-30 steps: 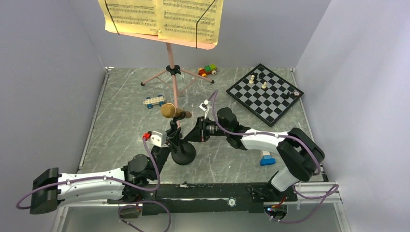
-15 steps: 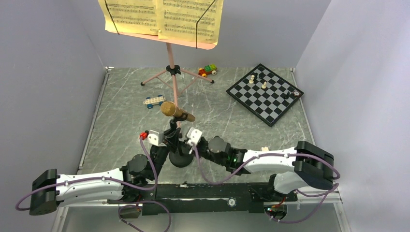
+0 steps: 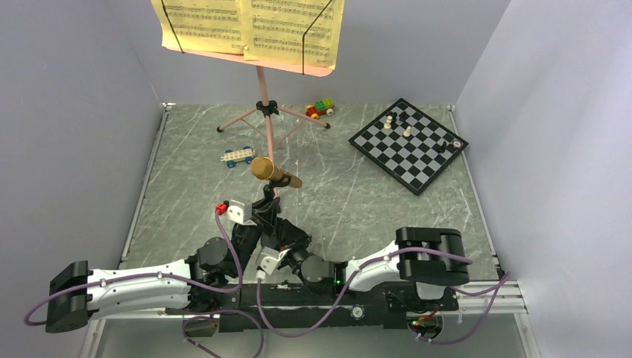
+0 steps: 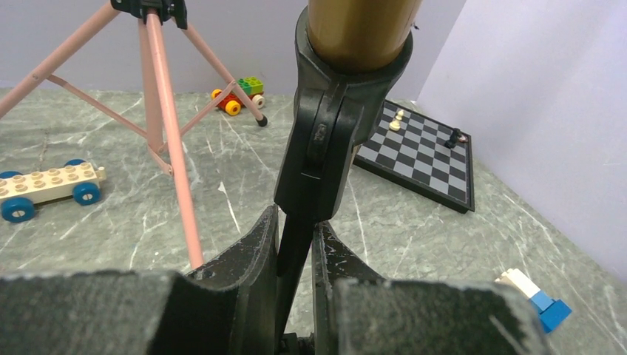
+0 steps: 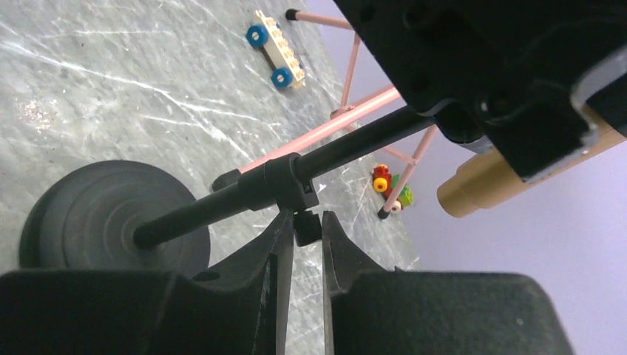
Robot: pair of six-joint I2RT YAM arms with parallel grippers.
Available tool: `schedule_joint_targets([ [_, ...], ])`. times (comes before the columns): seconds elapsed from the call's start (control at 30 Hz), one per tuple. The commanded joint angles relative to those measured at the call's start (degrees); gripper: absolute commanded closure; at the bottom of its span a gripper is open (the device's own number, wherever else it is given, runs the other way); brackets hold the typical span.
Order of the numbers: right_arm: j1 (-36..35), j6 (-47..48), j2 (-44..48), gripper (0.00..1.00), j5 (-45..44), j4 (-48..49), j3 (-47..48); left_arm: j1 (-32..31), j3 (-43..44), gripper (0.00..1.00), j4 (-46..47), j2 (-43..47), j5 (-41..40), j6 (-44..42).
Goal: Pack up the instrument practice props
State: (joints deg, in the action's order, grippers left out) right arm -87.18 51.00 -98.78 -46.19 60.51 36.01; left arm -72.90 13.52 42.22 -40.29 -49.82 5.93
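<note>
The black mic stand (image 3: 266, 203) rises from its round base (image 5: 89, 214) near the front of the table, with the gold-brown microphone (image 3: 262, 169) clipped on top. My left gripper (image 4: 294, 222) is shut on the thin pole (image 4: 296, 255) just under the clip. My right gripper (image 5: 306, 218) comes in low from the near side and is shut on the small knob (image 5: 307, 229) of the pole's collar. Behind stands the pink music stand (image 3: 262, 97), holding the yellow sheet-music pages (image 3: 253, 26).
A chessboard (image 3: 410, 144) with a few pieces lies at the back right. A beige toy car (image 3: 237, 156) sits left of the tripod and a colourful one (image 3: 320, 109) behind it. A blue and white brick (image 4: 543, 299) lies at the front right. Grey walls enclose the table.
My right arm has turned its gripper well round, almost on the spot beside the mic stand, and its jaws now hold the collar knob. The left gripper has stayed on the pole.
</note>
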Motion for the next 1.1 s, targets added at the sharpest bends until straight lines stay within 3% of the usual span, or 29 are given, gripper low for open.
schedule_joint_targets([
  [0.0, -0.1, -3.8, 2.9, 0.97, -3.6, -10.4, 0.6, -1.3, -2.7, 1.00, -7.6, -1.1, 2.7, 7.5],
  [0.07, -0.1, -12.7, 8.9, 0.67, 0.2, -18.7, 1.8, -1.2, -2.7, 1.00, -7.8, -0.5, 2.4, 7.1],
  [0.13, 0.3, -20.0, 14.2, 0.45, 3.5, -25.3, 2.9, -1.3, -2.8, 1.00, -7.8, 0.0, 2.2, 6.6],
  [0.2, 0.8, -25.7, 18.6, 0.33, 6.1, -29.7, 3.8, -1.3, -2.7, 1.00, -7.8, 0.3, 2.0, 6.2],
  [0.3, 1.6, -33.6, 24.1, 0.23, 7.9, -35.5, 4.9, -1.2, -2.8, 1.00, -7.5, 0.6, 2.2, 5.5],
  [0.4, 5.3, -45.5, 29.1, 0.18, 11.9, -45.2, 7.4, -1.3, -2.5, 1.00, -8.2, 0.6, 2.7, 5.1],
  [0.43, 8.3, -53.3, 30.4, 0.17, 16.0, -49.1, 8.5, -1.3, -2.2, 1.00, -8.9, 0.4, 2.8, 5.3],
  [0.5, 15.8, -63.1, 32.5, 0.18, 28.0, -54.2, 9.1, -1.3, -1.3, 1.00, -11.0, -0.2, 2.5, 5.9],
  [0.6, 26.9, -76.2, 34.5, 0.19, 46.4, -52.1, 5.5, -1.3, 2.1, 1.00, -18.9, -3.1, 1.4, 8.0],
  [0.8, 35.2, -84.2, 29.9, 0.19, 66.2, -47.8, 4.1, -1.3, 0.8, 1.00, -20.1, -6.0, 2.7, 13.3],
  [1.07, 38.3, -91.4, 18.0, 0.19, 78.6, -39.7, 4.0, -2.2, -0.3, 1.00, -21.0, -4.7, 2.2, 15.6],
])
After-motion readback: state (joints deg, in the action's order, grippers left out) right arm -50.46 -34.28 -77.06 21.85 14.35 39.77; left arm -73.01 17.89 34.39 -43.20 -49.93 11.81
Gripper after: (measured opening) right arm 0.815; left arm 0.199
